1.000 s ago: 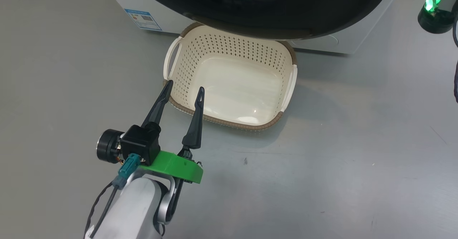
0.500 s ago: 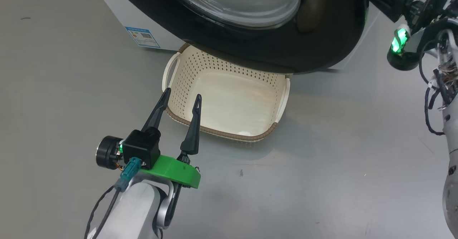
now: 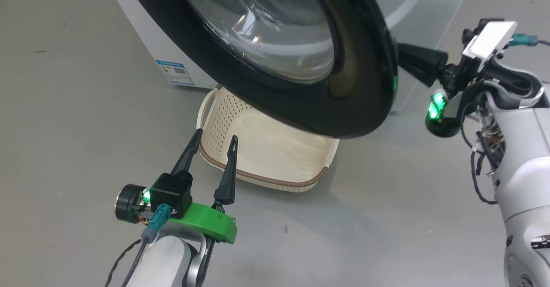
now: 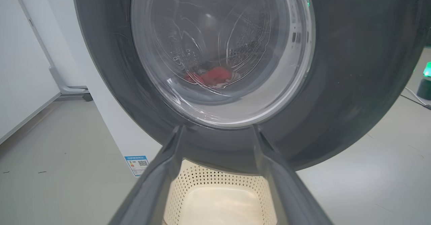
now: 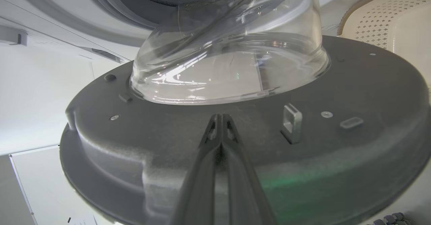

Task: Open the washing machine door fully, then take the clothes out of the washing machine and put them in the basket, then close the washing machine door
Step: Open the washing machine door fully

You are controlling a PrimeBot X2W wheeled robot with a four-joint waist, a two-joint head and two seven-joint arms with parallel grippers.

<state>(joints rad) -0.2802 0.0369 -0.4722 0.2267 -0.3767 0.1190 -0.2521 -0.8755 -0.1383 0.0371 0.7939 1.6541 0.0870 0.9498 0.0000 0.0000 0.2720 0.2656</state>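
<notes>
My right tool (image 5: 220,117), pinched shut, sits against the inner face of the half-open washing machine door (image 3: 356,106), which lies to its left, above the basket (image 3: 262,178). My left tool (image 3: 216,134) is spread wide and holds nothing.

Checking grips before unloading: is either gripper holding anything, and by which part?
Nothing is held. The left gripper is open by the basket; the right gripper is shut, empty, tips at the door's inside.

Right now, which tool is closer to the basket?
Left. The left tool hovers open at the basket's near rim; the right tool is shut behind the door, farther off.
</notes>
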